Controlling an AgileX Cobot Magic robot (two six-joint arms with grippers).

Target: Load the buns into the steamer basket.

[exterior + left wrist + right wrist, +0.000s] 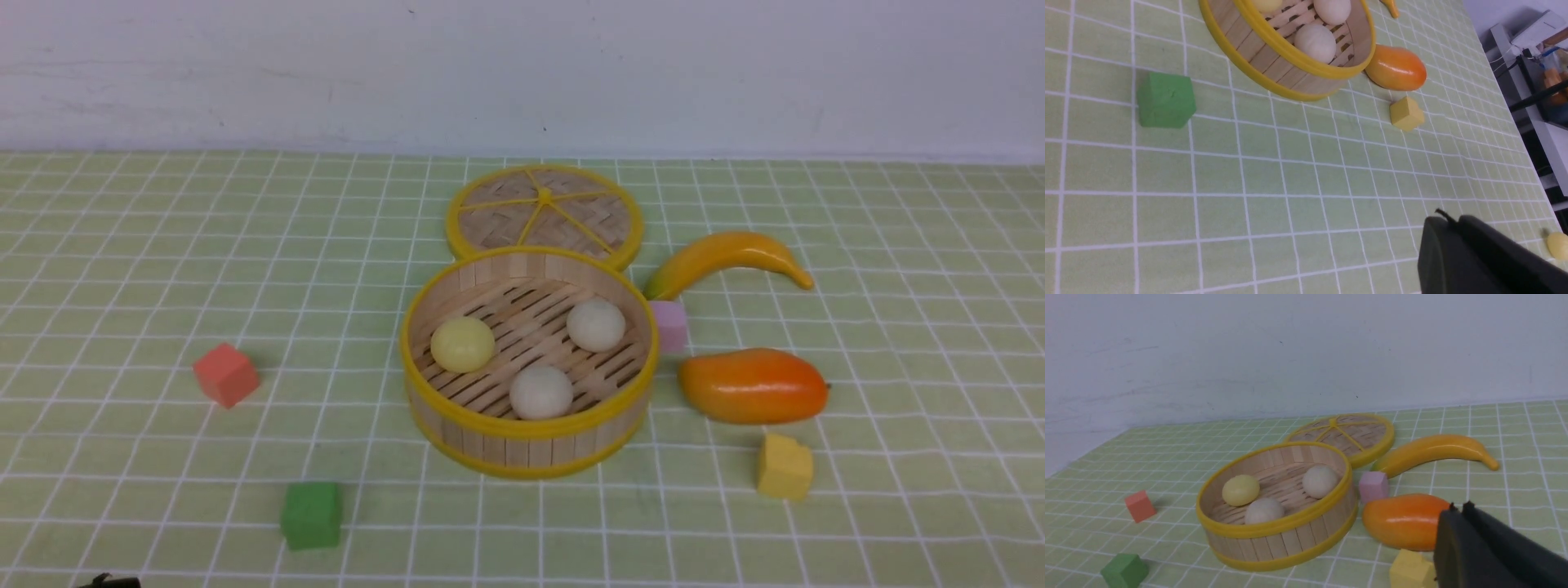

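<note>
The steamer basket [529, 441] stands at the middle of the table. Inside it lie three buns: a pale yellow one [462, 344], a cream one [596, 325] and a cream one [540, 392] nearest me. All three rest on the slatted floor, apart from each other. My left gripper [1447, 218] is shut and empty, high over the cloth well short of the basket [1290, 53]. My right gripper [1457, 507] is shut and empty, well short of the mango [1400, 520] to the right of the basket [1274, 531].
The woven lid [544, 214] lies behind the basket. A banana [727, 257], pink cube [669, 325], mango [753, 385] and yellow cube [784, 467] are on the right. A red cube [226, 374] and green cube [311, 514] are on the left.
</note>
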